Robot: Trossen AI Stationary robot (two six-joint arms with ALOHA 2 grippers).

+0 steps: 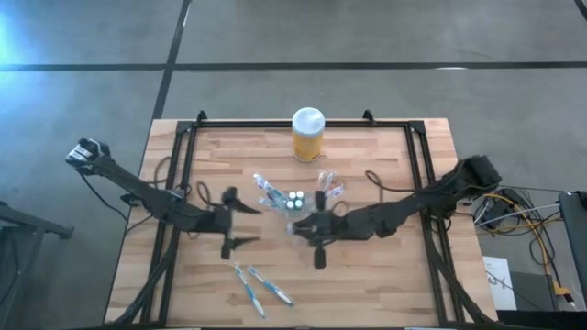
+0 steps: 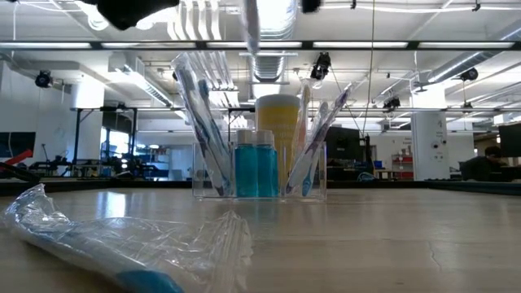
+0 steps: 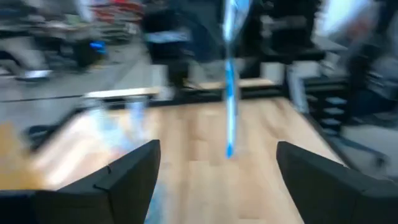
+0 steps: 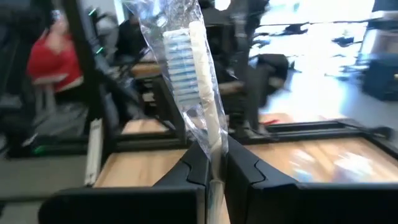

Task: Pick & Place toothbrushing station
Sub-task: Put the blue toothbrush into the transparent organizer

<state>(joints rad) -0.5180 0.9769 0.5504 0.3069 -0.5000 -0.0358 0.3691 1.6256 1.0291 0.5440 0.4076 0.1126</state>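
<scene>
Two wrapped toothbrushes (image 1: 258, 288), blue and white, lie side by side on the wooden table (image 1: 385, 275) near its front edge, while the clear plastic holder (image 1: 293, 199) stands at the table's middle with more wrapped brushes leaning out of both ends and small white-capped blue tubes (image 1: 295, 198) between them. From table height the holder (image 2: 259, 169) reads as a see-through box, the tubes (image 2: 256, 165) upright at its centre and the yellow jar (image 2: 278, 122) with white lid behind it, something the overhead picture spreads apart; a crinkled wrapper with a blue brush (image 2: 122, 240) fills the foreground there. The right wrist camera shows what the right gripper (image 4: 214, 168) is clamped on: a wrapped toothbrush (image 4: 193, 81), bristles blue and white, standing up between closed fingers. Overhead, that gripper (image 1: 307, 227) sits just in front of the holder. The left gripper (image 1: 231, 220) hovers left of the holder, fingers (image 3: 118, 177) spread apart, holding nothing.
</scene>
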